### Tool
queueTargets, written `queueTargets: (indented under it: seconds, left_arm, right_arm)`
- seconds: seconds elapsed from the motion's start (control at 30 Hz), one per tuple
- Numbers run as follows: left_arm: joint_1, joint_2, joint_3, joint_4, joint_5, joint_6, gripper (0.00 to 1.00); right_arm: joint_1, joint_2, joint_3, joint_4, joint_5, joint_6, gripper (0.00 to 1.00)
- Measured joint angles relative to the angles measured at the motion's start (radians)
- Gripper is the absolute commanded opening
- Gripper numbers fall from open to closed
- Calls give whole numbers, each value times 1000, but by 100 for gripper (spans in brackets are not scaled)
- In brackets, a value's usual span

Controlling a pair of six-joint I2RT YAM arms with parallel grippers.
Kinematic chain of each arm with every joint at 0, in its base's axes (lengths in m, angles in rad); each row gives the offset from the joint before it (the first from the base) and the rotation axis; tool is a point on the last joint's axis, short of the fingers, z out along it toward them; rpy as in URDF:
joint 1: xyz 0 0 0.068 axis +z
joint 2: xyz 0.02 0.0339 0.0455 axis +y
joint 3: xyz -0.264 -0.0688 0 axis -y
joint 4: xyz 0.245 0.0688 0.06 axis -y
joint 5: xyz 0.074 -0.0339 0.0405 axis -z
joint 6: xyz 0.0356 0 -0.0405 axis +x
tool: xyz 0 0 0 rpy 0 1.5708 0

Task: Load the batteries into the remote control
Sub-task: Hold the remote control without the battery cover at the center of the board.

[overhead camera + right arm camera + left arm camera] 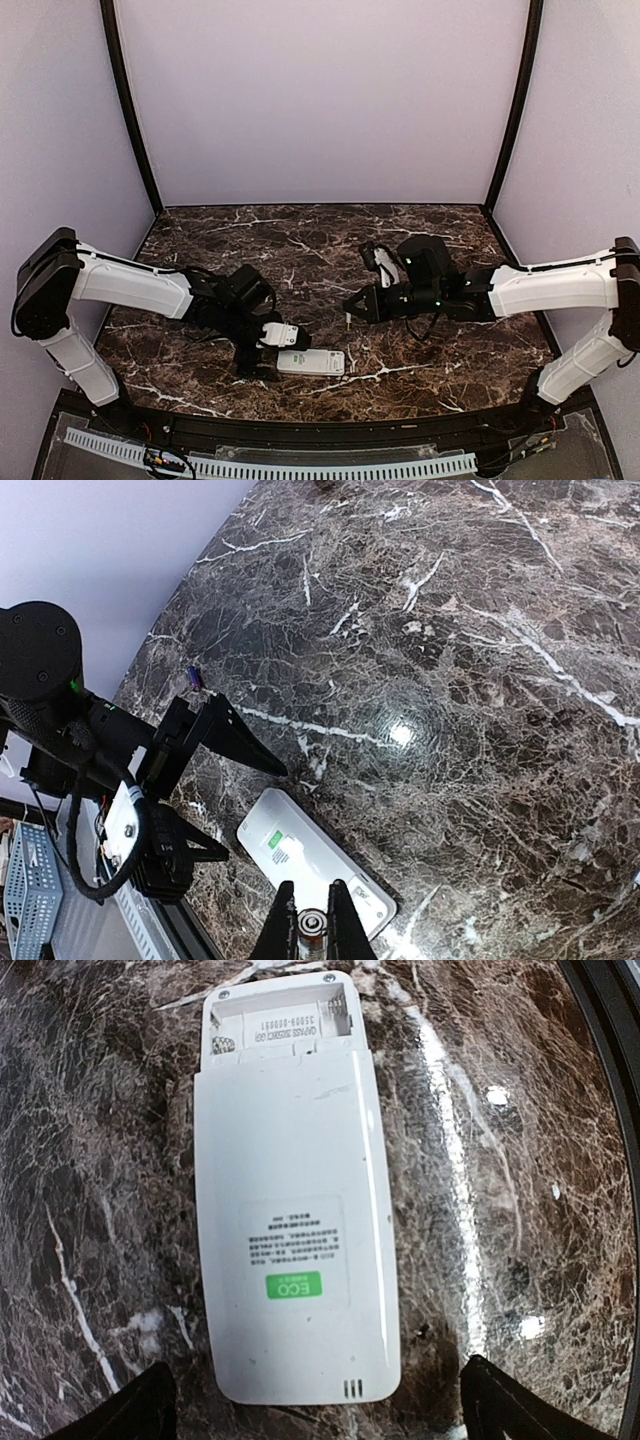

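Top external: white rectangular plastic remote control point(311, 362) lies on dark marble table point(330, 250), near front edge. Left wrist: left gripper point(318, 1368) spread wide, empty, flanking remote control (back up, battery bay point(280, 1020) uncovered). Right wrist: right gripper point(311, 895) clamps cylindrical battery point(313, 925).

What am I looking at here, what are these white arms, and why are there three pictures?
These are two robot arms bolted at the near edge of a dark marble table. The wide picture comes from a camera above and behind them. The other two come from a camera on each wrist.

A white remote control lies on the table, back up. Its battery compartment is open at one end, with no batteries showing in it.

The left end effector, the two-fingered grasping part, stands open with a finger on either side of the remote and holds nothing. The right end effector is shut on a small cylinder, apparently a battery, near the remote.
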Motion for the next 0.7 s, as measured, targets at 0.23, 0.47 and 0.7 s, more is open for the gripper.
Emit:
queueTargets:
  seconds: [0.23,0.47,0.7]
  left_arm:
    - [-43,67,42,7,-14,2,83]
    - [-93,112,90,32,-50,-26,68]
    - [-154,145,130,29,-117,-136,47]
  right_arm:
    - [0,12,2,-15,9,18,0]
    - [-3,47,27,-70,12,25,0]
    - [-26,94,85,-124,-22,-5,0]
